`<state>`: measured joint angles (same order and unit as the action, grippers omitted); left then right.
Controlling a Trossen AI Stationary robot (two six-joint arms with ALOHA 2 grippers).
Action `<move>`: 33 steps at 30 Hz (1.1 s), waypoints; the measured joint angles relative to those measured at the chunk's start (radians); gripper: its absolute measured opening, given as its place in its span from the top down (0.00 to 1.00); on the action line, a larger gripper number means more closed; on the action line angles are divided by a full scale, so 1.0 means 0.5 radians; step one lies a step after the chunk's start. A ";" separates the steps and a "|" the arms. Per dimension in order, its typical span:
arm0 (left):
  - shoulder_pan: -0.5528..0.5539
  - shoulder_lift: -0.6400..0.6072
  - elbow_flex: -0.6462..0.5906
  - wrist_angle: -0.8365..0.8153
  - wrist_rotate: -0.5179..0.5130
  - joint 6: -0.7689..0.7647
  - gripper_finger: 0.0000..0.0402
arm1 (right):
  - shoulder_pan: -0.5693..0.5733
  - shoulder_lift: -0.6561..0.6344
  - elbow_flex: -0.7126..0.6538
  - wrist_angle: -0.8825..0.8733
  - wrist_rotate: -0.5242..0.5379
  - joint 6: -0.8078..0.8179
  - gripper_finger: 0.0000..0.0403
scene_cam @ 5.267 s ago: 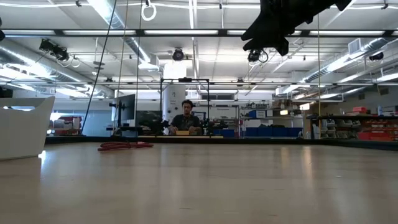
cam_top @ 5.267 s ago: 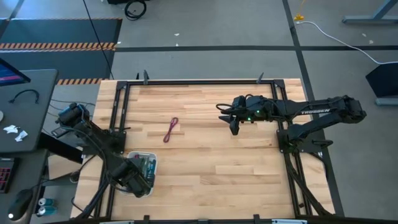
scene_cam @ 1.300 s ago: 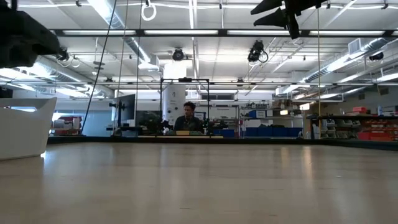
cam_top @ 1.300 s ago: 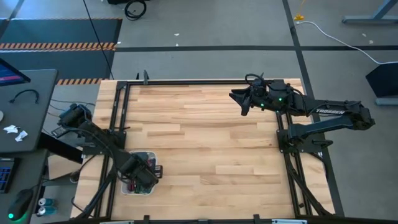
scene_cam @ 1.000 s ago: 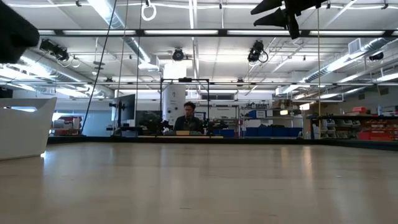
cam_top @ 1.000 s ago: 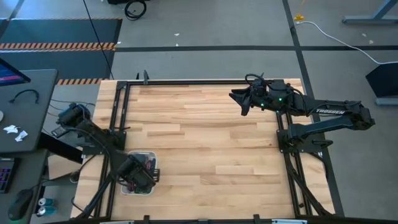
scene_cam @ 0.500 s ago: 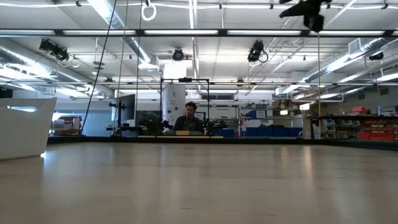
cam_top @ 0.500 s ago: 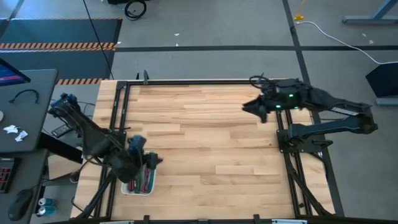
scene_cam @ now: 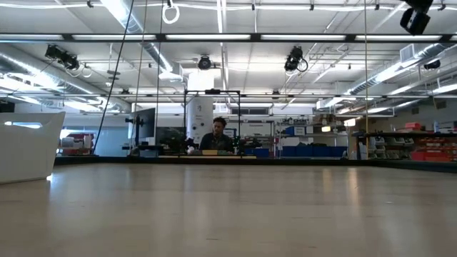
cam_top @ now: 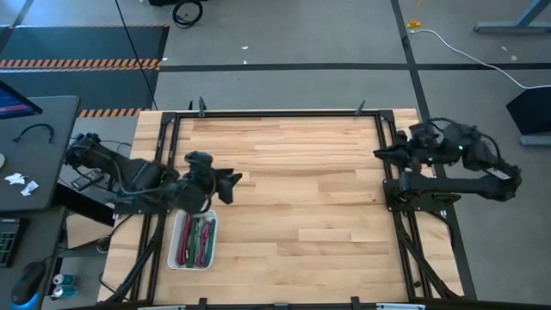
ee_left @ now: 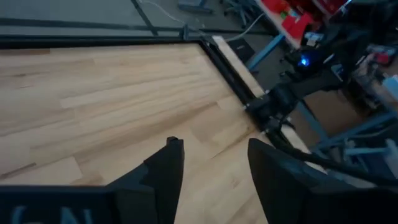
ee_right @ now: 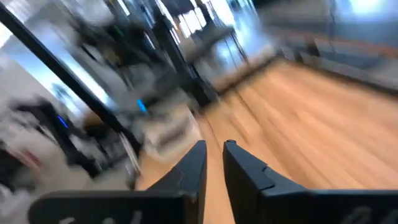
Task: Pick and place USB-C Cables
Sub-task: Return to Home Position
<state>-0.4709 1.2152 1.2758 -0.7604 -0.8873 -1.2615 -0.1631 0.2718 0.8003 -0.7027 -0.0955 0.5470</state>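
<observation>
The USB-C cables [cam_top: 196,239], magenta and green bundles, lie side by side in the white tray [cam_top: 192,268] at the table's near left. Its wall [scene_cam: 25,150] shows in the low view. My left gripper [cam_top: 232,185] hovers open just beyond the tray's far side, over bare wood, pointing toward the table's right; its wrist view shows the open left gripper [ee_left: 211,149] holding nothing. My right gripper [cam_top: 380,153] is drawn back at the table's right edge. In its own blurred view, the right gripper [ee_right: 214,155] has its fingers close together and holds nothing.
A black metal frame [cam_top: 275,113] runs around the wooden tabletop. The left arm's base and cabling [cam_top: 103,164] sit off the table's left edge. Part of the right arm [scene_cam: 414,16] shows high up in the low view. A person sits far back in the room [scene_cam: 214,139].
My left gripper has risen off the tray and swung toward the table's far edge and a little right, uncovering the cables in the tray. My right arm has pulled back from over the far right of the table to its right edge.
</observation>
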 joint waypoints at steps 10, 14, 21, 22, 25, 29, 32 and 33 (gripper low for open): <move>0.191 0.010 0.000 0.097 0.176 0.051 0.61 | 0.001 -0.528 -0.763 0.958 -0.092 0.052 0.98; 0.198 0.010 0.001 0.130 0.178 0.035 0.62 | 0.001 -0.531 -0.866 1.046 -0.059 -0.068 0.99; 0.207 0.010 0.001 0.134 0.177 0.035 0.64 | 0.000 -0.534 -1.254 1.551 -0.065 -0.205 0.99; 0.207 0.010 0.001 0.135 0.176 0.034 0.64 | 0.000 -0.530 -1.320 1.643 -0.070 -0.207 0.99; 0.209 0.010 0.001 0.133 0.166 0.049 0.64 | 0.000 -0.536 -1.496 2.025 -0.064 -0.117 0.99; 0.209 0.010 0.001 0.139 0.159 0.010 0.64 | 0.018 -0.525 -1.579 2.030 -0.067 -0.046 1.00; 0.209 0.010 0.001 0.144 0.142 -0.011 0.64 | 0.032 -0.528 -1.586 2.016 -0.065 -0.184 1.00; 0.209 0.010 0.001 0.146 0.143 -0.013 0.63 | 0.035 -0.526 -1.587 1.977 -0.060 -0.230 1.00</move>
<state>-0.3664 1.2201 1.2762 -0.6872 -0.8159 -1.2681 -0.1456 0.0090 0.0069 0.2858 -0.1254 0.4319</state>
